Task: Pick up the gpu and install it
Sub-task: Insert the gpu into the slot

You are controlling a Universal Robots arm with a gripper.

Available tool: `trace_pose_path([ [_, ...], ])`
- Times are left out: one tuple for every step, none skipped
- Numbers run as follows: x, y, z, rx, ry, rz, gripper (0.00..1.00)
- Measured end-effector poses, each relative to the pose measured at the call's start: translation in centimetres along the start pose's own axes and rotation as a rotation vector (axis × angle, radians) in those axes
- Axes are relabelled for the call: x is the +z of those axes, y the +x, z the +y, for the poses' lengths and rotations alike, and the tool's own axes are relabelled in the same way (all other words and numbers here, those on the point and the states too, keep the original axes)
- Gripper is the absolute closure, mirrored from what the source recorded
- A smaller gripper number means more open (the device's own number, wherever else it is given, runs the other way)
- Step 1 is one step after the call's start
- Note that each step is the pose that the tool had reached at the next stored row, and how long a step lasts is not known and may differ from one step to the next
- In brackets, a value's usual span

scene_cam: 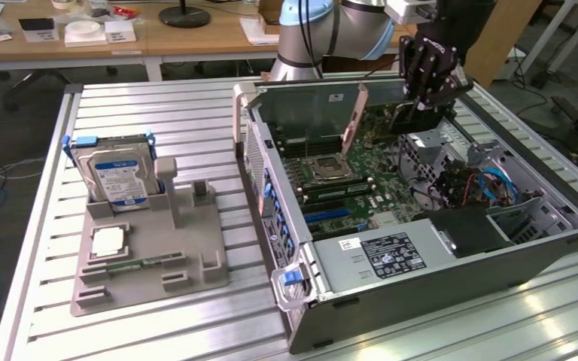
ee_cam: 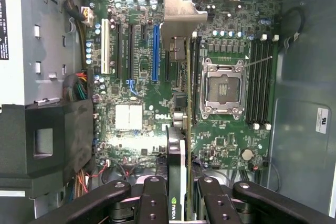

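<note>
Green gpu (ee_cam: 177, 153) clamped edge-on in your gripper (ee_cam: 181, 205), over motherboard (ee_cam: 131, 116). Watch tilt: skewed card could jam against slots (ee_cam: 155, 51), or bracket (ee_cam: 178, 17) could snag case (scene_cam: 450, 289).

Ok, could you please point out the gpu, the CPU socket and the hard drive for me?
gpu (ee_cam: 176, 161): wrist view, on its black fan shroud.
CPU socket (ee_cam: 224, 88): wrist view, on the socket's centre.
hard drive (scene_cam: 118, 179): exterior view, on its blue-white label.
</note>
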State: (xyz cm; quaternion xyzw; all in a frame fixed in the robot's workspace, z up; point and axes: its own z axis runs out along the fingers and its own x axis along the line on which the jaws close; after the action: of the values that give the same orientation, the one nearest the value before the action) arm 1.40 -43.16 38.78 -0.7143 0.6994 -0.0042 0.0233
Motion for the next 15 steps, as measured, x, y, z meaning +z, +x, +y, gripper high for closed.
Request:
trace_pose_path([
  [0.10,0.00,0.00,0.000,0.0000,0.0001,0.73],
  [0.18,0.00,0.01,0.000,0.0000,0.0001,0.73],
  [0.22,0.00,0.01,0.000,-0.0001,0.0002,0.73],
  [0.23,0.00,0.01,0.000,-0.0001,0.0004,0.73],
  [0.25,0.00,0.01,0.000,-0.0001,0.0003,0.73],
  [0.29,0.00,0.01,0.000,-0.0001,0.0001,0.73],
  [0.32,0.00,0.01,0.000,-0.0001,0.0001,0.73],
  [0.32,0.01,0.01,0.000,-0.0001,0.0003,0.73],
  [0.33,0.01,0.01,0.000,-0.0001,0.0004,0.73],
  [0.38,0.00,0.01,0.000,0.0000,0.0000,0.73],
  [0.43,0.01,0.02,0.000,0.0000,0.0000,0.73],
  [0.50,0.01,0.02,0.000,0.0000,0.0000,0.73],
  [0.57,0.01,0.02,0.000,-0.0001,0.0001,0.73],
  [0.63,0.01,0.02,0.000,-0.0001,0.0001,0.73],
  [0.66,0.01,0.02,0.000,0.0000,0.0002,0.73],
])
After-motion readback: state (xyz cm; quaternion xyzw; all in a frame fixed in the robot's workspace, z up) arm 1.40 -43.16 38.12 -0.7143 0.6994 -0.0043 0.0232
